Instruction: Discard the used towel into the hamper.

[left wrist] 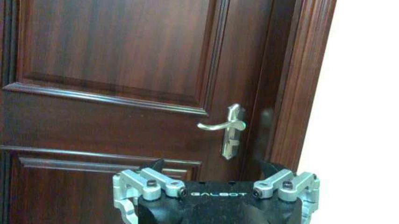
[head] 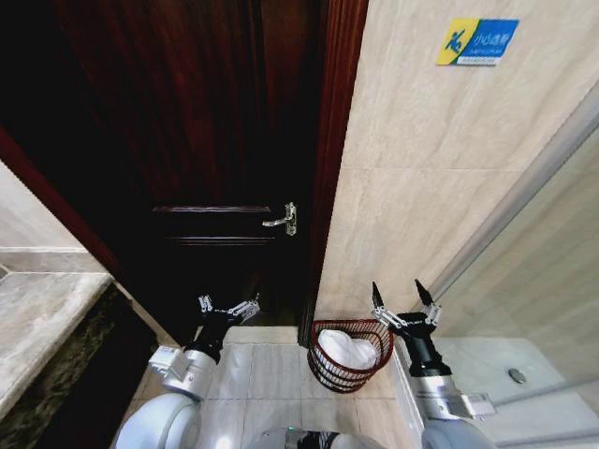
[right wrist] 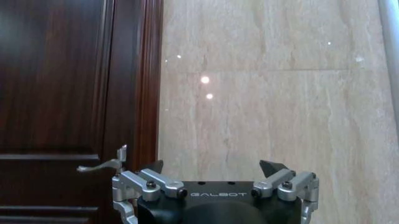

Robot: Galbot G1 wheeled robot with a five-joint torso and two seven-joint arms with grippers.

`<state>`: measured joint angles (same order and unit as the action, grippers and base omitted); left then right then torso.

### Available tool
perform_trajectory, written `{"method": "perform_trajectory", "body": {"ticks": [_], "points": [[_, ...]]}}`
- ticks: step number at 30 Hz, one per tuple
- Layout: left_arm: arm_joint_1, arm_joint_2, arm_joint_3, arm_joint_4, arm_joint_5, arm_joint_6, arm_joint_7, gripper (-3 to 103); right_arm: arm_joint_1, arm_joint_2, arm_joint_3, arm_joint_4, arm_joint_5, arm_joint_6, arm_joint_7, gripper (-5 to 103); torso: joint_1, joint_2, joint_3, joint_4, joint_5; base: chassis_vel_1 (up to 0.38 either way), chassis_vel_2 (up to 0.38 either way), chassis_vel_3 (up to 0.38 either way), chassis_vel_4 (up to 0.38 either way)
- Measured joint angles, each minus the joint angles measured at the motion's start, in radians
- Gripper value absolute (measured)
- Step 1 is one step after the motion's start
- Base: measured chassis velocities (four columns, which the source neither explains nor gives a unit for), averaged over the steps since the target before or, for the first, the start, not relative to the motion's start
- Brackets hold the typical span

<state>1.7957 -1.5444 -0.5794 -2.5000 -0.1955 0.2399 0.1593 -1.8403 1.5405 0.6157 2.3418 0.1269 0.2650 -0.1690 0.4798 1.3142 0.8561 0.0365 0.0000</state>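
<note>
The right claw (head: 405, 297), nearest and spread wide with nothing in it, hovers well above and to the right of the round reddish-brown wire hamper (head: 323, 367) holding the crumpled white towel (head: 345, 347), apparently just dropped, while the left claw (head: 227, 309) idles released before the dark wooden door (head: 187, 140).

Openwork wire hamper (head: 349, 356) holds soft white cloth towel (head: 345, 348)

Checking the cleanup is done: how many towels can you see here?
1. A white towel lies inside the hamper on the floor by the door frame, between the two open grippers. Anything beneath it in the hamper would be hidden.
</note>
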Motion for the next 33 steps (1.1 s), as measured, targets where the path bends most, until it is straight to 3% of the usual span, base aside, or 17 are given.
{"method": "perform_trajectory", "body": {"ticks": [5, 33], "points": [[0.000, 0.000, 0.000, 0.000, 0.000, 0.000, 0.000, 100, -0.033, 0.014, -0.017, -0.020, -0.017, 0.031, -0.006, 100, 0.000, 0.000, 0.000, -0.0001, 0.0000, 0.000, 0.000, 0.000, 0.000], [0.000, 0.000, 0.000, 0.000, 0.000, 0.000, 0.000, 100, -0.038, 0.046, -0.052, -0.018, -0.058, 0.033, -0.031, 100, 0.000, 0.000, 0.000, -0.0001, 0.0000, 0.000, 0.000, 0.000, 0.000]]}}
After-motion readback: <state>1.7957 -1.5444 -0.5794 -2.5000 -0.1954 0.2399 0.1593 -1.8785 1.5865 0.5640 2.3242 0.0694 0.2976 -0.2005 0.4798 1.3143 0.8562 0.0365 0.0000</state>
